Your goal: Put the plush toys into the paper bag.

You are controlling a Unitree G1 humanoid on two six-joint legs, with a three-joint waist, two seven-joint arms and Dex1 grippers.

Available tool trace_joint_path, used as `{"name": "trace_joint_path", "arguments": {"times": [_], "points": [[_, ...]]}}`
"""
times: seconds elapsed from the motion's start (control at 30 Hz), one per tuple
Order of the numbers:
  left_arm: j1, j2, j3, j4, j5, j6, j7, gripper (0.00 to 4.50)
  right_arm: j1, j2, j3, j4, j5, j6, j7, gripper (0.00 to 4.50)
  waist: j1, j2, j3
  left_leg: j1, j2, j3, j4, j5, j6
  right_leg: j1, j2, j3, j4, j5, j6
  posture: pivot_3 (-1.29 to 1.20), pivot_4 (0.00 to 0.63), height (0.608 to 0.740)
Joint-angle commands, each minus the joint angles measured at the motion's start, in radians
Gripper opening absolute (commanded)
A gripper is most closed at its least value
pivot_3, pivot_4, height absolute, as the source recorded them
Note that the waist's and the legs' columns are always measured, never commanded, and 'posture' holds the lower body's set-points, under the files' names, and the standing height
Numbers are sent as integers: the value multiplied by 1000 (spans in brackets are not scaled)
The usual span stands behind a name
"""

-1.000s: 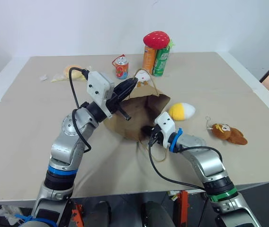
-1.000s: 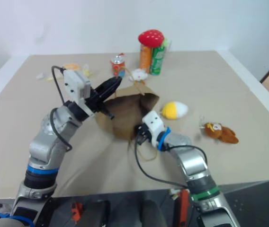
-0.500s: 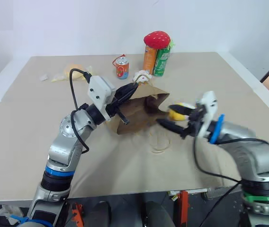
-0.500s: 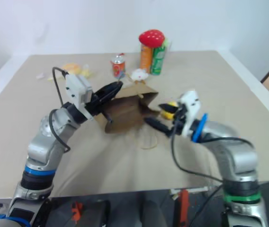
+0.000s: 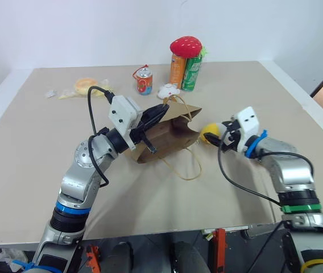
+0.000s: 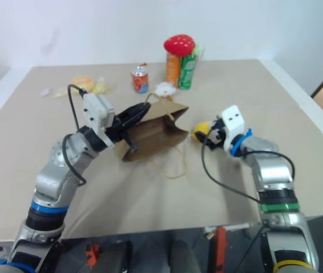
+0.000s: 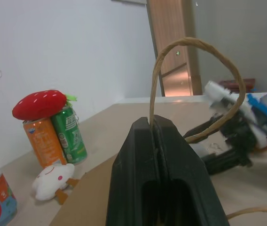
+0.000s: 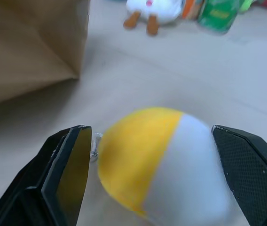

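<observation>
Both arms are built of rounded silver-grey metal segments joined by black collars. The left arm carries a bright blue band low on its upper segment; the right arm carries a green band at the matching place and a blue ring just behind the wrist. Each wrist bears a boxy white housing, apparently a camera mount, from which a black cable loops back along the forearm. The left claw consists of two long, smooth, matte black fingers with a hollow recess at their base. The right claw has two broad black fingers whose inner pads show a fine dimpled texture.
</observation>
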Motion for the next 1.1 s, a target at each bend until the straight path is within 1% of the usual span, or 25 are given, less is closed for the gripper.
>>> {"name": "trace_joint_path", "arguments": {"times": [0.03, 0.1, 0.13, 0.17, 0.2, 0.3, 0.33, 0.37, 0.43, 0.53, 0.63, 0.67, 0.77, 0.83, 0.9, 0.97, 1.1], "points": [[-8, 4, 8, -48, 6, -16, 9, 0, -27, 16, 5, 80, -54, -58, -37, 3901, 1, 0, 0, 0, 0, 0, 0, 0, 0, 0, 0, 0, 0, 0, 0, 0, 150, 740], [-8, 5, 10, -53, 8, -14, 15, 0, -28, 19, 6, 103, -75, -87, -43, 3389, 1, 0, 0, 0, 0, 0, 0, 0, 0, 0, 0, 0, 0, 0, 0, 0, 150, 740], [-8, 6, 12, -54, 9, -14, 17, 0, -28, 19, 5, 110, -81, -98, -41, 2746, 1, 0, 0, 0, 0, 0, 0, 0, 0, 0, 0, 0, 0, 0, 0, 0, 150, 740], [-9, 7, 14, -55, 9, -13, 20, 0, -26, 18, 7, 113, -86, -108, -34, 2197, 1, 0, 0, 0, 0, 0, 0, 0, 0, 0, 0, 0, 0, 0, 0, 0, 150, 740], [-9, 8, 16, -54, 10, -13, 22, 0, -26, 17, 9, 116, -95, -118, -32, 1817, 1, 0, 0, 0, 0, 0, 0, 0, 0, 0, 0, 0, 0, 0, 0, 0, 150, 740], [-9, 11, 18, -54, 10, -13, 25, 0, -26, 18, 9, 125, -108, -139, -28, 405, 1, 0, 0, 1, 0, 0, 0, 0, 0, 1, 0, 0, 0, 0, 0, 0, 150, 740], [-8, 11, 18, -54, 10, -12, 26, 0, -27, 16, 11, 127, -113, -143, -25, 145, 1, 0, 0, 1, 0, 0, 1, 0, 0, 1, 0, 0, 0, 0, 0, 0, 150, 740], [-6, 12, 17, -55, 11, -11, 28, 0, -27, 10, 13, 122, -120, -151, -18, 9, 1, 0, 0, 1, 0, 0, 1, 0, 0, 1, 0, 0, 0, 1, 0, 0, 150, 740], [-2, 11, 16, -56, 12, -9, 32, 0, -28, -3, 0, 92, -104, -160, 13, 8, 1, 0, 0, 1, 0, 0, 1, 0, 0, 1, 0, 0, 0, 1, 0, 0, 150, 740], [1, 10, 17, -54, 14, -8, 38, 0, -29, -56, -66, -51, 4, -118, 134, 8, 1, 1, 1, 0, 0, 0, 1, 0, 0, 0, 0, 1, 0, 1, 0, 0, 150, 740], [4, 12, 17, -50, 19, -12, 38, 0, -1, -167, -129, -273, 212, 68, 327, 8, 3, 6, 4, 0, -1, 0, 0, 0, 0, 0, -1, 1, 0, 0, 1, 0, 150, 740], [4, 13, 18, -48, 19, -13, 38, 0, 6, -193, -143, -327, 265, 124, 360, 8, 3, 6, 4, -1, -1, 0, 0, 0, 0, 0, -1, 1, 0, 0, 2, 0, 150, 740], [0, 10, 17, -38, 24, -17, 39, 0, 25, -234, -153, -544, 463, 319, 398, 8, 1, 5, 3, 0, 0, 0, 0, -2, 3, 0, 0, 0, 0, -1, 2, 0, 150, 740], [-3, 6, 15, -32, 27, -19, 40, 0, 29, -225, -140, -628, 527, 386, 380, 8, -1, 4, 3, 1, 1, 0, 0, -2, 4, 0, 1, 0, 0, -1, 2, 0, 150, 740], [-10, -3, 13, -29, 28, -17, 45, 0, 21, -158, -83, -682, 520, 391, 313, 8, -1, 4, 3, 1, 2, 0, 0, -2, 4, 0, 2, 0, 0, -1, 1, 0, 150, 740], [-16, -11, 9, -29, 30, -15, 50, 0, 13, -89, -34, -693, 493, 383, 252, 8, 0, 4, 4, 1, 3, 0, 1, -2, 3, 0, 3, 0, 0, 0, 1, 0, 150, 740], [-18, -25, 4, -40, 27, -5, 60, 0, -12, 10, 64, -610, 346, 275, 164, 8, 2, 4, 4, 0, 2, 0, 3, 0, 1, 0, 3, 1, 0, 0, 1, 0, 150, 740]]}}
